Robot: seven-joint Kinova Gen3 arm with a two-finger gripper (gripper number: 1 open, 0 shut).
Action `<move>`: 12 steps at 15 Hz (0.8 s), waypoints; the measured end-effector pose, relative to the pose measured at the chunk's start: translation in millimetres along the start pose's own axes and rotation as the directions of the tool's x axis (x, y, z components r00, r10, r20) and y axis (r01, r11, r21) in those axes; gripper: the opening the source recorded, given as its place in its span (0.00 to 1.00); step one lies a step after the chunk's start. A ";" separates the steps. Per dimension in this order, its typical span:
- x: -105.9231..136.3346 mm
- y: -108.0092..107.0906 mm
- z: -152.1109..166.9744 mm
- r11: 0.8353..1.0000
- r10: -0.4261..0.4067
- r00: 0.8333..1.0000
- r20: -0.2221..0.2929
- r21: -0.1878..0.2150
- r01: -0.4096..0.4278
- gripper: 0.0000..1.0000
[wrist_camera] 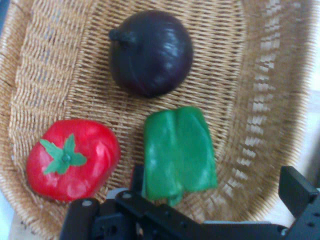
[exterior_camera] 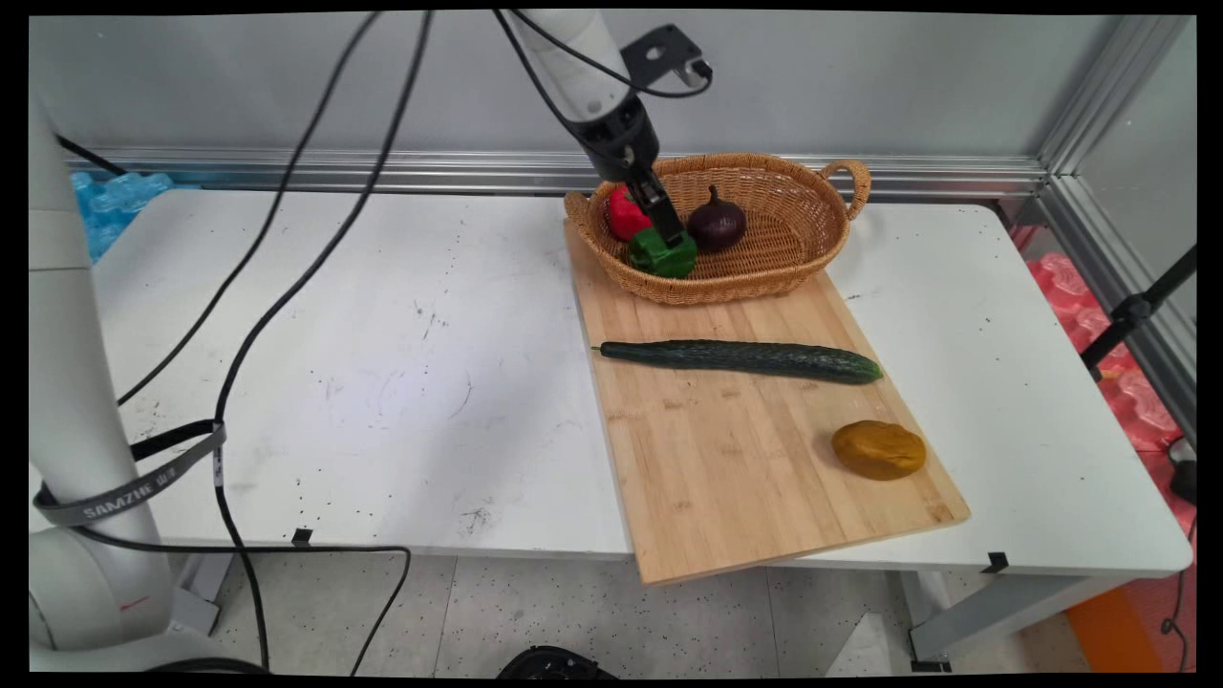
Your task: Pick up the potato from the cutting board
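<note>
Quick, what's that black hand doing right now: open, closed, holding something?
Black two-finger hand: open, its fingers either side of the green bell pepper in the woven wicker basket.

A robotics lab: a scuffed white table (exterior_camera: 382, 382) fenced by aluminium framing (exterior_camera: 1070, 115), cables (exterior_camera: 287, 287) hanging loose.

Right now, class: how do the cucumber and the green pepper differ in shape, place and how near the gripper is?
The cucumber is long, slim and dark green; the green pepper is short, blocky and brighter green. The cucumber lies on the wooden board; the pepper lies in the wicker basket. The gripper is right at the pepper, far from the cucumber. Both are green vegetables.
</note>
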 end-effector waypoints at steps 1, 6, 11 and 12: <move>-2.8 3.5 -9.8 1.000 0.017 1.000 -0.003 -0.003 -0.017 1.00; -34.5 27.2 -64.4 0.988 0.147 0.989 0.004 -0.045 -0.147 1.00; -68.4 44.8 -105.5 0.964 0.249 0.968 0.007 -0.099 -0.247 1.00; -75.1 48.7 -113.0 0.958 0.267 0.964 0.005 -0.113 -0.264 1.00</move>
